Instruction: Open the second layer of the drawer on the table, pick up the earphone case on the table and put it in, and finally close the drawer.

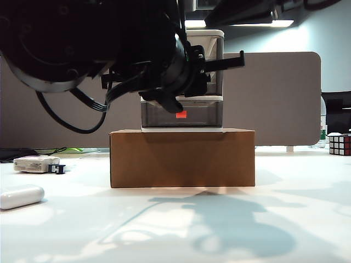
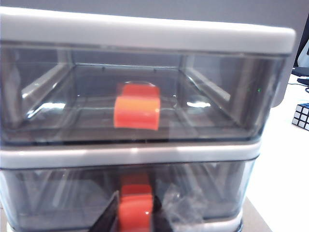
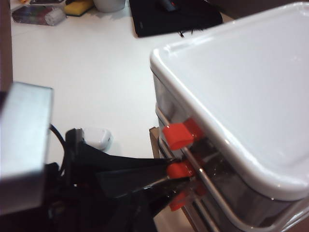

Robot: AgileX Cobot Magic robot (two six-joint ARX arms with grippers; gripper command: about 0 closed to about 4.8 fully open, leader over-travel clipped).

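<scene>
The left gripper [image 3: 181, 170] pinches the middle translucent grey plastic drawer's [image 2: 125, 193] small red-orange tab [image 2: 136, 209], likely light and free-sliding; the right gripper is shut and empty.

White desk [image 1: 307, 219] in my feed, a handful of things lying on it.

Dead centre I've got a brown cardboard box [image 1: 182, 158] sitting flat on the desk, with the drawer [image 1: 189, 118] stacked on top of it rather than on the surface. Off to the left edge lies the earphone case [image 1: 21, 196], white and glossy, on its side near the front. Behind it, further back, an off-white device [image 1: 36, 163] with a black part at its end. Far right, a puzzle cube [image 1: 339, 144] by the back edge. Big arm shadows spread across the bare front of the desk.
</scene>
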